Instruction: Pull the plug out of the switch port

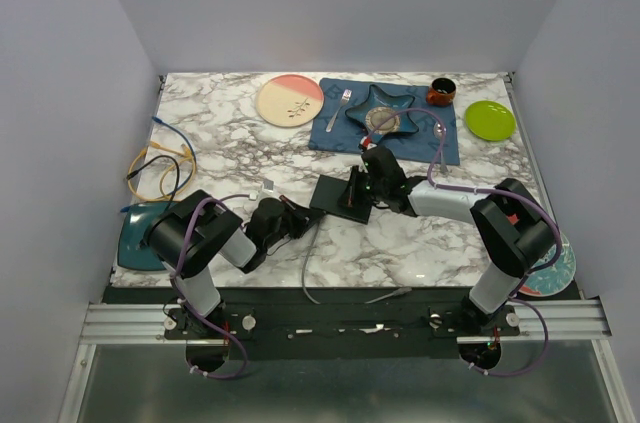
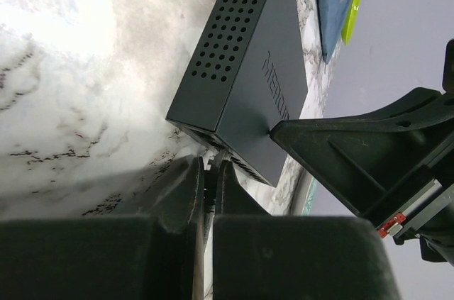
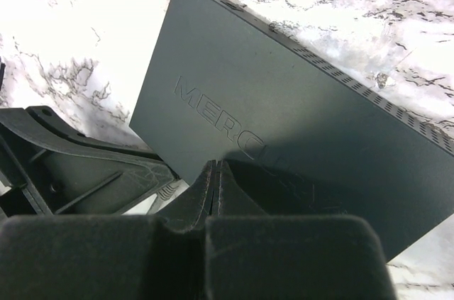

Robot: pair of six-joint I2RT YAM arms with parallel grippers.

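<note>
The switch (image 1: 338, 195) is a flat matte-black box lying mid-table; it also shows in the left wrist view (image 2: 248, 80) and the right wrist view (image 3: 284, 115). My left gripper (image 1: 300, 219) is at the switch's near-left edge, where the sockets are. In the left wrist view my left gripper (image 2: 210, 167) is shut on the pale plug (image 2: 211, 158), which sits at a port. A white cable (image 1: 308, 263) trails from there toward the front edge. My right gripper (image 1: 362, 186) is shut and empty, and its tips (image 3: 218, 165) rest on the switch's top face.
A dark blue placemat (image 1: 440, 143) at the back holds a star-shaped dish (image 1: 385, 111) and a fork (image 1: 343, 103). Around it are a pink plate (image 1: 290, 100), a dark cup (image 1: 441, 92) and a green plate (image 1: 490, 120). Coiled cables (image 1: 160, 158) and a teal plate (image 1: 135, 238) lie left; a patterned plate (image 1: 560, 268) lies right.
</note>
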